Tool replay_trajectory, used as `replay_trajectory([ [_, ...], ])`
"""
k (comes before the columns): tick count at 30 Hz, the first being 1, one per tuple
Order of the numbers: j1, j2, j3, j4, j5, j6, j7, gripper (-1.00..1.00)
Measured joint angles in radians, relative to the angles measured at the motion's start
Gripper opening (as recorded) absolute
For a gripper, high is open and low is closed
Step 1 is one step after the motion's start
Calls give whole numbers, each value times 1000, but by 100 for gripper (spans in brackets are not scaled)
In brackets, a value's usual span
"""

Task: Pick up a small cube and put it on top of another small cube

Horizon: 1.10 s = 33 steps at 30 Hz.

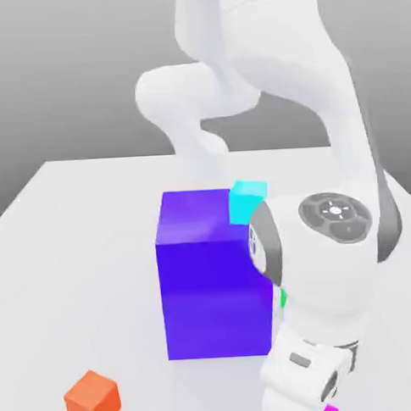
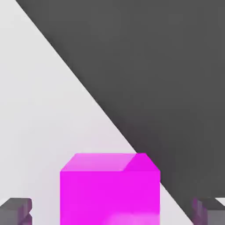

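The white robot arm point(image 1: 322, 262) has a smooth, softly glossy shell like moulded plastic, with a matt grey round cap point(image 1: 334, 215) on one joint. The large purple block point(image 1: 214, 280) is smooth with a faint sheen on top. The small bright magenta cube point(image 2: 110, 193) looks smooth and slightly glossy. The pale grey tabletop point(image 1: 92, 240) is matt and even. The dark grey gripper fingers point(image 2: 15, 210) look matt.

Hidden and cropped parts

The magenta cube point(image 2: 110, 189) is cut off by the hand view's edge; in the exterior view the arm covers most of it and part of the cyan cube point(image 1: 245, 202).
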Motion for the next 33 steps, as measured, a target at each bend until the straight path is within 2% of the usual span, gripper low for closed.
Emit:
replay_trajectory([
  [5,0,6,1,1,0,3,0,-100],
  [9,5,-115,-6,-27,-9,-91,6,-100],
  [20,85,-488,103,-398,93,-98,9,-100],
  [29,150,-794,175,-720,68,-75,92,-100],
  [33,137,-709,195,-745,40,35,117,-100],
])
